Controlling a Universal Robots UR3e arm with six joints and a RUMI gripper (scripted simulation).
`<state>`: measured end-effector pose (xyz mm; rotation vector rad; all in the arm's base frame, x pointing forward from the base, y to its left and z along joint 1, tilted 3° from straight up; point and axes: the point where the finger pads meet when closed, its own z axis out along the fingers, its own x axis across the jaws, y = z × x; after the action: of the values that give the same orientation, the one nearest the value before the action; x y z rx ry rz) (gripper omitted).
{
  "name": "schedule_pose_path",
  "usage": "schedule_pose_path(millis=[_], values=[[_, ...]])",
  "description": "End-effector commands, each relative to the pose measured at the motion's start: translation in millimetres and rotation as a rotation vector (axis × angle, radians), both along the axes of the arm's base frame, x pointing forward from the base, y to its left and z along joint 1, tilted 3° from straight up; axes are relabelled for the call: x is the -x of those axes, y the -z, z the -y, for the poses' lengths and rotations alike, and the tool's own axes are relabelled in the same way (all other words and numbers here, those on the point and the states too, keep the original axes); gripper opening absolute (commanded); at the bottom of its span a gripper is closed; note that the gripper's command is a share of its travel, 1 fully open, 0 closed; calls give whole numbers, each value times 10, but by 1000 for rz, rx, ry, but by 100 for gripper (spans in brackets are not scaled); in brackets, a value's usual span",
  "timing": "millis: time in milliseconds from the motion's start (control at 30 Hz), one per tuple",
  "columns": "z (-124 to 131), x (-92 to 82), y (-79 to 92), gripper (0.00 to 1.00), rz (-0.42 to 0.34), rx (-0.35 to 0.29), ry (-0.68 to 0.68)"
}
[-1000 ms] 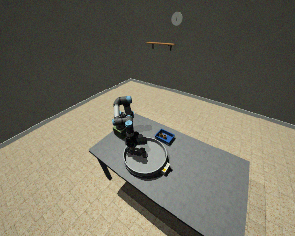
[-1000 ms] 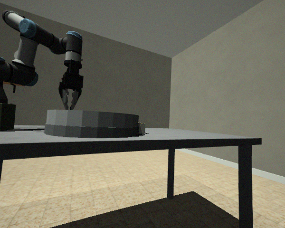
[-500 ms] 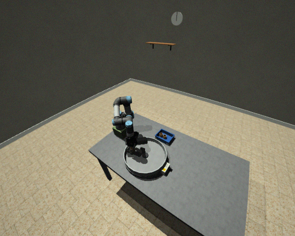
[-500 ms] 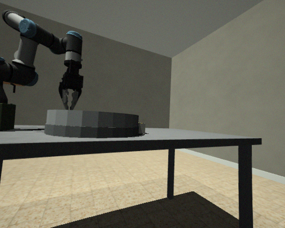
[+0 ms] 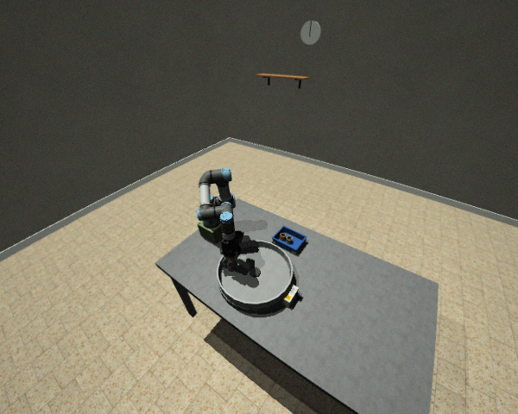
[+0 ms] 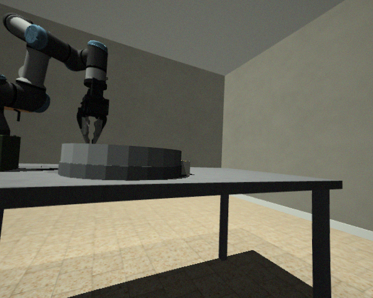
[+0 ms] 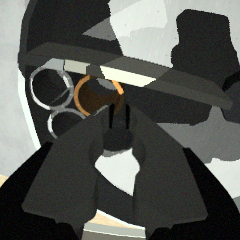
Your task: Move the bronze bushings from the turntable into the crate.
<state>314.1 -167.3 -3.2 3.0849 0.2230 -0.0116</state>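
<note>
My gripper is shut and empty, pointing down over the left part of the grey turntable. In the wrist view a bronze bushing stands upright just beyond the fingertips, slightly left. A steel bushing stands left of it, and another steel bushing is partly hidden by the left finger. The three stand close together. The blue crate holds two bronze bushings, one beside the other. The turntable's wall hides its contents in the exterior view.
The turntable's raised rim surrounds the bushings. A small white and yellow box sits against its outside. The crate stands beyond the turntable, on the grey table. The arm's green base block is at the table's left end.
</note>
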Motion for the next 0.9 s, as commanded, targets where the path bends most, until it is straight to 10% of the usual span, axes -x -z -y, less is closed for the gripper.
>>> schedule_pose_path(millis=[0, 867], values=[[7, -5, 20, 5, 2, 2, 0], [18, -5, 227, 5, 2, 2, 0]])
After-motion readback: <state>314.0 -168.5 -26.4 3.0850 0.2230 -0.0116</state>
